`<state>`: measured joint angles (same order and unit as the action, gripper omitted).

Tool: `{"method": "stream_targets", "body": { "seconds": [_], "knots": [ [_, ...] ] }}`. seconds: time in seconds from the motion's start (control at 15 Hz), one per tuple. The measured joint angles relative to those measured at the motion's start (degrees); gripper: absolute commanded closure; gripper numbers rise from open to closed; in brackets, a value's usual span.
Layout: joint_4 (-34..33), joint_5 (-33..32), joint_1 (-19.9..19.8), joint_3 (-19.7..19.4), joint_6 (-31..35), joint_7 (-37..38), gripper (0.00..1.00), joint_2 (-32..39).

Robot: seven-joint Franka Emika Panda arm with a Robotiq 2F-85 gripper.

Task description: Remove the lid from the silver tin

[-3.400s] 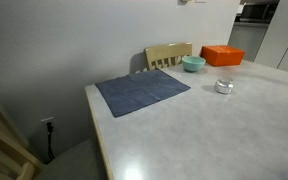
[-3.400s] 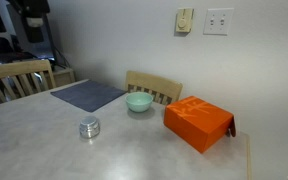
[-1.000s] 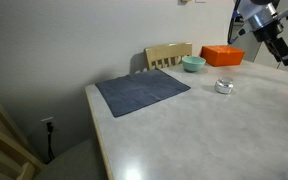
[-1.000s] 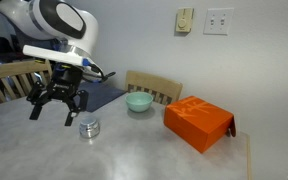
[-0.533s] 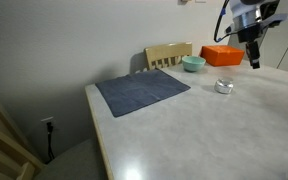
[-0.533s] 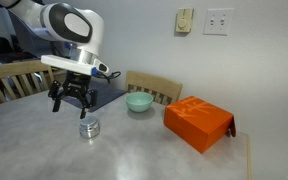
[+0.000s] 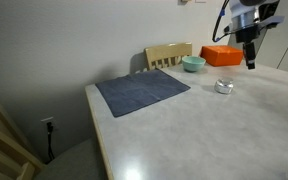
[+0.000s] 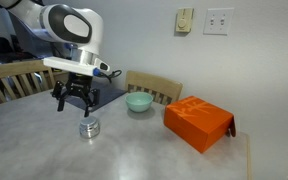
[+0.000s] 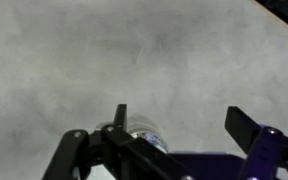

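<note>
The small round silver tin (image 7: 224,86) stands on the pale table with its shiny flat lid (image 8: 89,124) on top, shown in both exterior views. My gripper (image 8: 74,104) hangs open above and a little behind the tin, touching nothing; it also shows in an exterior view (image 7: 251,62). In the wrist view my gripper (image 9: 180,118) is open with its two dark fingers wide apart, and the tin (image 9: 147,136) sits low by one finger, partly hidden by the gripper body.
A teal bowl (image 8: 138,101) and an orange box (image 8: 197,123) stand near the tin. A dark blue mat (image 7: 141,91) lies on the table. Wooden chairs (image 8: 155,85) stand at the table's far edge.
Since a second ago my gripper has moved over toward the tin and now hangs just above it. The tin and its lid have not moved.
</note>
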<state>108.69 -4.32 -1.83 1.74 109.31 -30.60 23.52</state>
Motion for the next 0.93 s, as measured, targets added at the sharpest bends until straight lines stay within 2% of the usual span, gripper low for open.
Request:
{"method": "stream_targets", "body": {
  "seconds": [0.27, 0.6, 0.73, 0.93],
  "knots": [
    [3.13, -0.08, 0.02, 0.38, 15.26, 1.06, 0.0, 0.07],
    [9.02, -0.32, 0.19, 0.47, 35.76, 8.31, 0.0, 0.64],
    [11.02, -1.42, 0.67, 0.31, 39.58, 12.31, 0.0, 1.22],
    [13.48, -4.01, 2.26, -0.44, 40.27, 19.02, 0.0, 1.37]
  ]
}}
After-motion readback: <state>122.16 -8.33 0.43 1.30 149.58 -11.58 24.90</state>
